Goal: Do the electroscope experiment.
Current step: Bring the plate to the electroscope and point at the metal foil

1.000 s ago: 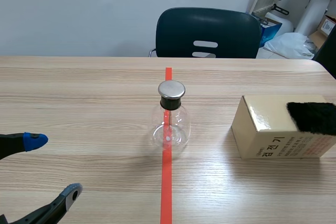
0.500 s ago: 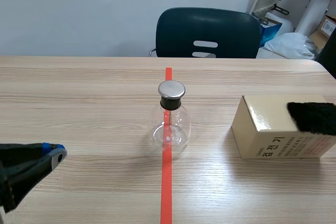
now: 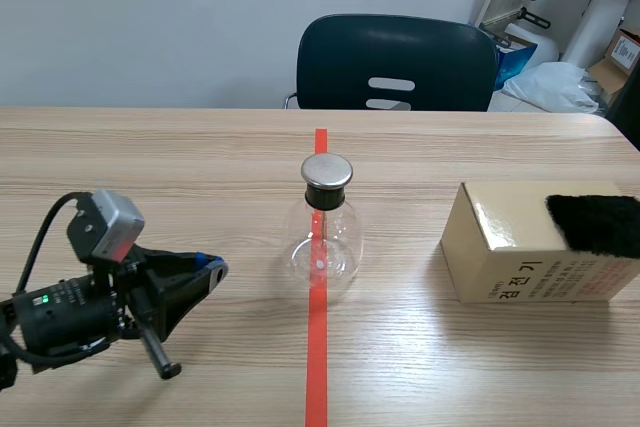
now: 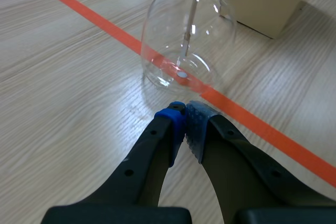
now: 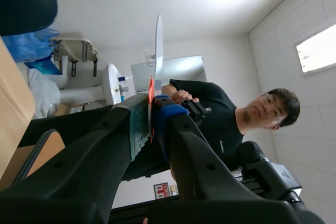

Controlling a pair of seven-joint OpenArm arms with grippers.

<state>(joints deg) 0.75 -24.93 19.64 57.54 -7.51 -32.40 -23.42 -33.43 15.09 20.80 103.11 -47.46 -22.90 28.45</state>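
The electroscope, a clear glass flask (image 3: 322, 239) with a round metal cap (image 3: 327, 170), stands mid-table on the orange tape line. My left gripper (image 3: 213, 270) is shut on nothing and lies low over the table, a short way left of the flask. In the left wrist view the flask (image 4: 181, 45) stands just ahead of the shut left gripper (image 4: 185, 111), apart from it. A black fur cloth (image 3: 597, 223) lies on a tan box (image 3: 510, 252) at the right. My right gripper (image 5: 151, 106) points about level, shut on a thin white and red strip (image 5: 157, 45).
A dark chair (image 3: 395, 62) stands behind the table's far edge. The tan box takes up the table's right side. In the right wrist view a person in a black shirt (image 5: 210, 114) is beyond the gripper. The right arm does not show in the scene view.
My left gripper went from open to shut. The left arm then swung forward and right, toward the flask, so its wrist camera now shows.
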